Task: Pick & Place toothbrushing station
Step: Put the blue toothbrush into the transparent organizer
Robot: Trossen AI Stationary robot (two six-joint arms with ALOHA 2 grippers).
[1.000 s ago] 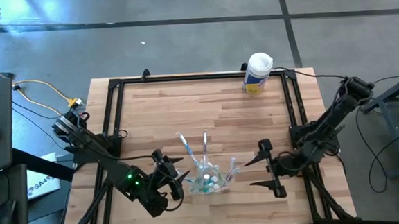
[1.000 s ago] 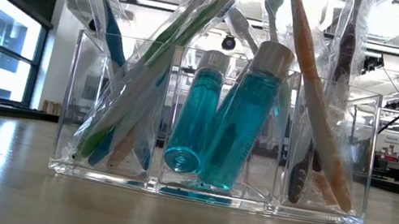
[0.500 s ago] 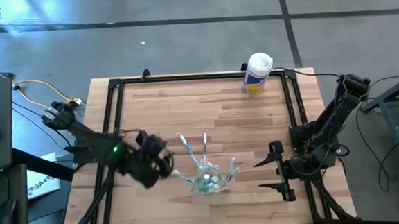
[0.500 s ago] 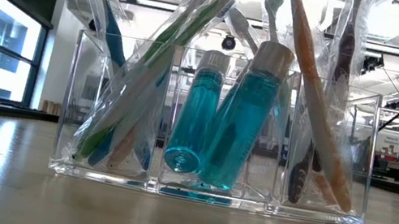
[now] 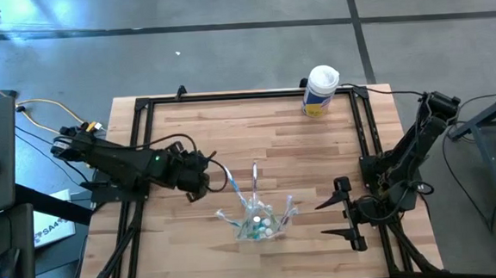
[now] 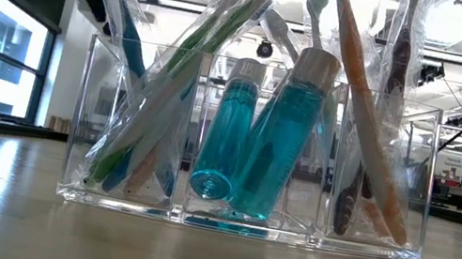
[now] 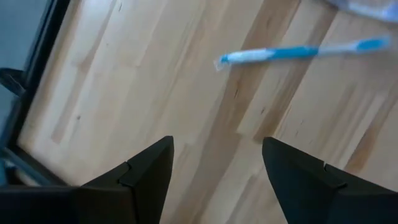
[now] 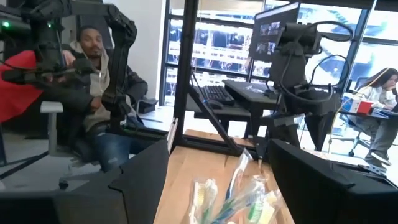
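A small clear plastic holder [image 5: 258,222] stands on the wood table near its front edge, with three compartments [image 6: 252,147]. Wrapped toothbrushes [image 6: 151,125] lean in the outer compartments. Two teal tubes [image 6: 275,137] stand in the middle one. A blue-handled toothbrush [image 5: 232,180] sticks out of the holder toward the far left and also shows in the left wrist view [image 7: 298,52]. My left gripper [image 5: 209,174] is open, just left of that brush's top end and short of it [image 7: 217,146]. My right gripper [image 5: 329,218] is open and empty, right of the holder [image 8: 217,149].
A large white canister with a yellow label [image 5: 320,90] stands at the table's far edge, right of centre. A black frame [image 5: 245,95] runs around the table top. People sit in the room beyond the table [image 8: 93,68].
My left gripper has swung from the near edge, left of the holder, toward the far side and now sits by the top end of the blue toothbrush. My right gripper has drawn back a little toward the table's right and near edges. The holder and its contents have stayed put.
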